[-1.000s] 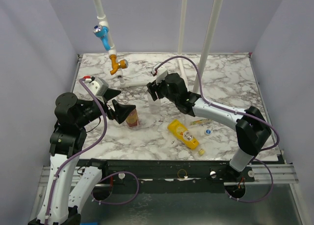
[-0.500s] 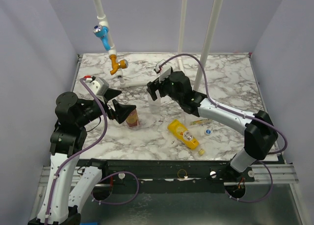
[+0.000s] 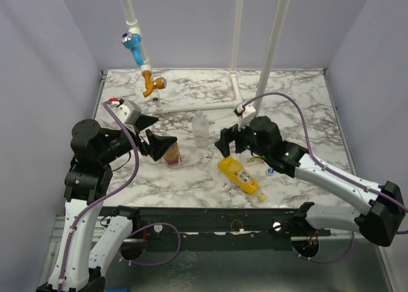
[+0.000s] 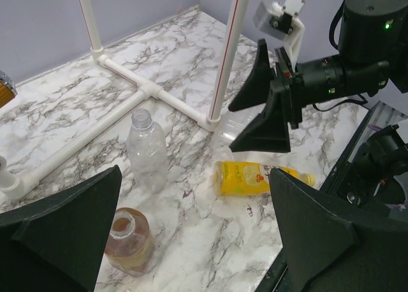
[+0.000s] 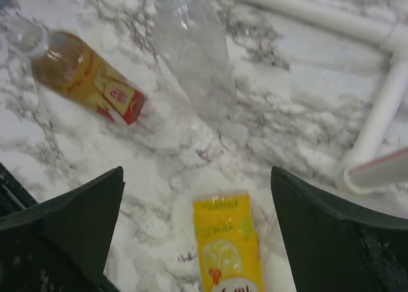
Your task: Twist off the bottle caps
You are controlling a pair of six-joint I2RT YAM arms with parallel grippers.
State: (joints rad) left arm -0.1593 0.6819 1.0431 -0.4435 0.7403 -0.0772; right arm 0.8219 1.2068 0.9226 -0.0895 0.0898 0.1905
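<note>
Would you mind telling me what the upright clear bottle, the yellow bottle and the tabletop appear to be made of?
The clear bottle looks like thin transparent plastic: the marble pattern shows through it. The yellow bottle seems glossy plastic with a printed label. The tabletop looks like white, grey-veined marble, though stone or printed laminate cannot be told apart.

The table [image 3: 306, 107] is marbled in white with grey veins, and the pipes [image 3: 197, 106] are white. The brown bottle [image 3: 171, 153] is wrapped in a yellow-orange label, and the yellow bottle [image 3: 240, 175] and clear bottle [image 3: 201, 127] are seen beside it. The tap handle [image 3: 132, 42] is coloured blue, the cap [image 3: 271, 171] blue and white.
</note>
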